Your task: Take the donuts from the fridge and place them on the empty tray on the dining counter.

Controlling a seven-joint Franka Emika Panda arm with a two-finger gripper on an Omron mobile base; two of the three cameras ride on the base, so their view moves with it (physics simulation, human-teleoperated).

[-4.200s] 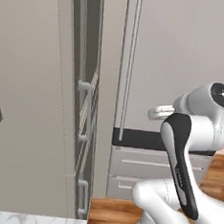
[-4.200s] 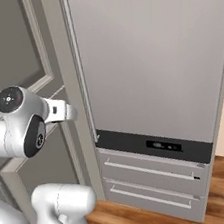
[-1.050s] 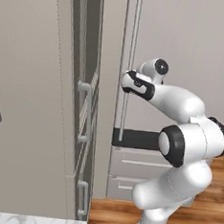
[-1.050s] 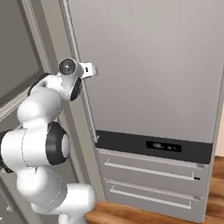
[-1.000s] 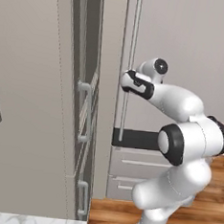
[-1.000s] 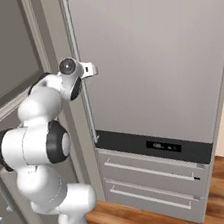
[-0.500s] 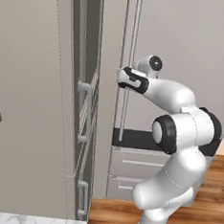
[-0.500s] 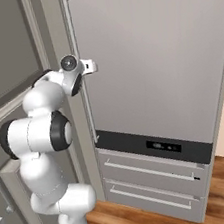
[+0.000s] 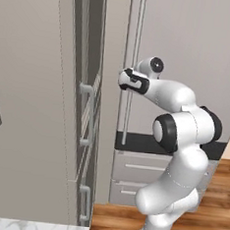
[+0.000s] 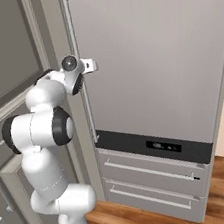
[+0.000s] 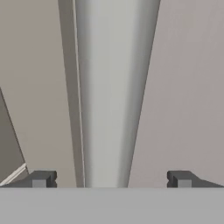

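1. The gripper (image 11: 111, 179) stood with its jaws spread as wide as they go and the fridge's bar handle between the pads, not gripped; in the hand view one dark fingertip (image 11: 41, 178) sat at the lower left and the other at the lower right, well apart.
2. Straight ahead of the hand, running between the two fingertips and filling the middle of the hand view, was the bar handle (image 11: 114, 92) of the fridge (image 10: 152, 63). The fingers straddled it, but whether either pad touched the bar cannot be told.
3. In the left base view the hand (image 9: 126, 80) was level with the upper half of the handle (image 9: 133, 69), right up against it, with the white forearm reaching back and down to the elbow behind it.
4. In the right base view the wrist sat just beside the handle (image 10: 79, 68), at the door's left edge; the fingers themselves were hidden behind the wrist there.
5. The fridge door ahead of the hand was shut, its light-grey face flat behind the bar.
6. Below the hand ran a dark band with a small display (image 10: 163, 146), and under that two grey drawers (image 10: 149, 179) with bar pulls.
7. To the left of the hand stood tall grey cabinet doors (image 9: 49, 101) with short handles.
8. Far below, the floor (image 10: 149, 220) was wood plank.
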